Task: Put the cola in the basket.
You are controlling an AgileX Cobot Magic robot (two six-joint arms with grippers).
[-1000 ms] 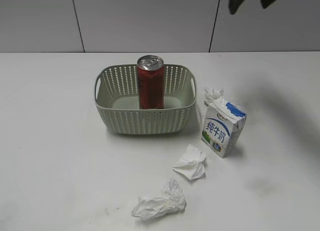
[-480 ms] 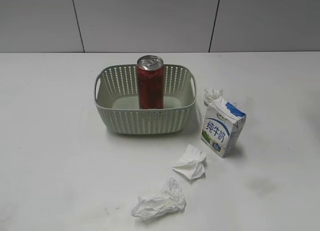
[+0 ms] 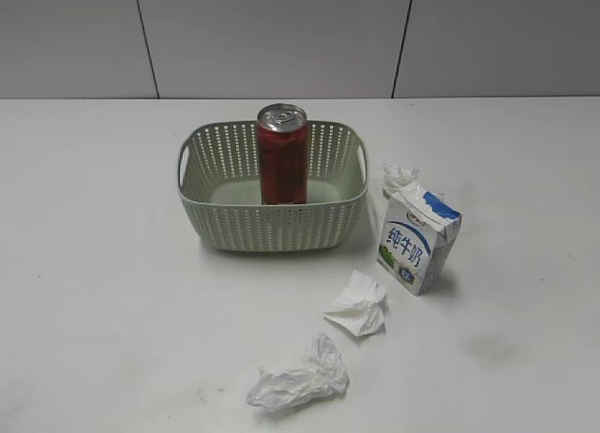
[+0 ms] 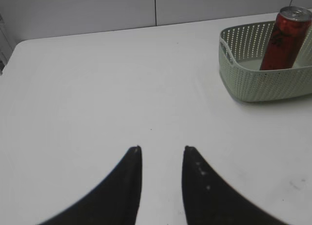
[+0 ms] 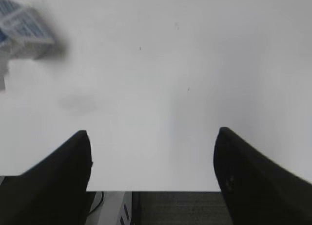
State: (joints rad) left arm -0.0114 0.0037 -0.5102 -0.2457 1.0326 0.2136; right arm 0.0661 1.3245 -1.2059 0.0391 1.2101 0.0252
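The red cola can [image 3: 282,156] stands upright inside the pale green basket [image 3: 267,227] at the table's middle back. It also shows in the left wrist view, cola [image 4: 285,40] in the basket [image 4: 253,84] at the upper right. My left gripper [image 4: 161,148] is open and empty over bare table, well left of the basket. My right gripper [image 5: 152,132] is wide open and empty above the table's near edge. Neither gripper shows in the exterior view.
A white-and-blue milk carton [image 3: 418,239] stands right of the basket, blurred in the right wrist view [image 5: 22,28]. Crumpled tissues lie behind the carton [image 3: 399,177], in front of the basket [image 3: 358,305] and near the front edge [image 3: 298,377].
One second ago the dark fingertips of a gripper showed at the top right of the exterior view; they have since left the frame. The can and basket have not moved.
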